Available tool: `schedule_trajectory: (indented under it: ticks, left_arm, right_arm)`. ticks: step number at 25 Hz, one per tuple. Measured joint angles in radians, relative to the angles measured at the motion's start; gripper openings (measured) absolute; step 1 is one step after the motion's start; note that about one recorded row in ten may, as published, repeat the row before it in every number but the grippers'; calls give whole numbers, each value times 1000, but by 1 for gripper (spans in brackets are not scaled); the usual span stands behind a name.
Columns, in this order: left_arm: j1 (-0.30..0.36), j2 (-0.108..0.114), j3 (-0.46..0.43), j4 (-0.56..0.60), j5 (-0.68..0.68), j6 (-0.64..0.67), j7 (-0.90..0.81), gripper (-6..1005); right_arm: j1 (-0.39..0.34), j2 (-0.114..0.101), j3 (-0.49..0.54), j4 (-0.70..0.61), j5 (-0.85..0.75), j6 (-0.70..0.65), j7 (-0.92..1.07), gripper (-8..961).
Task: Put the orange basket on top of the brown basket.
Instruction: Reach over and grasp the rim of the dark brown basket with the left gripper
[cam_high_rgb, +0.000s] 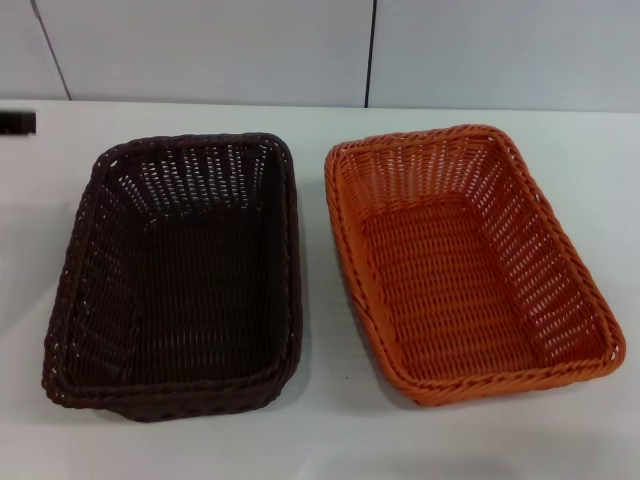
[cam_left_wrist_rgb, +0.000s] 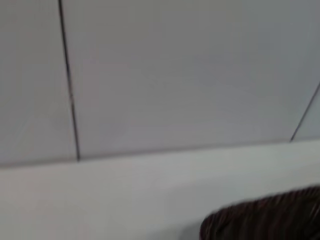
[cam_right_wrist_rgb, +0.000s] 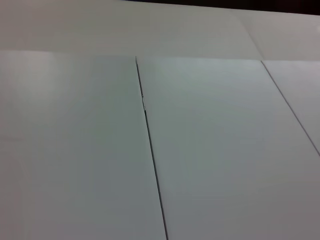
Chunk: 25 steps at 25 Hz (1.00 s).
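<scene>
Here the brown basket (cam_high_rgb: 175, 275) sits on the white table (cam_high_rgb: 320, 440), and the orange basket (cam_high_rgb: 470, 260) stands just beside it on the robot's right, a narrow strip of table between their rims, so the two do not touch. Both stand upright with their open sides up. The orange one is turned slightly askew against the brown one. Beyond the brown basket runs a pale panelled wall (cam_high_rgb: 200, 50). The left wrist view catches a dark corner of the brown basket (cam_left_wrist_rgb: 265, 217). Neither gripper shows anywhere, so whether either is spread or pressed together cannot be told
</scene>
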Motion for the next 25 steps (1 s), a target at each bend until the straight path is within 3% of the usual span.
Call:
schedule_trajectory:
  ticks: [2, 10, 13, 14, 25]
  left_arm:
    - [-14, -9, 37, -1, 69, -23, -49, 758]
    - [-3, -9, 187, 4, 134, -36, -230, 753]
    - [-3, -9, 187, 4, 134, -36, -230, 751]
    - [5, -9, 255, 34, 178, -29, -301, 750]
    - [0, -11, 369, 158, 197, -6, -387, 743]
  right_arm:
    - [1, 0, -7, 1, 2, 0, 0, 676]
    - [10, -2, -8, -5, 0, -1, 0, 678]
    - [14, -3, -5, -7, -1, -6, 0, 678]
    - [19, -4, -3, -12, -2, -8, 0, 678]
    - [66, -13, 4, -71, 2, -22, 0, 677]
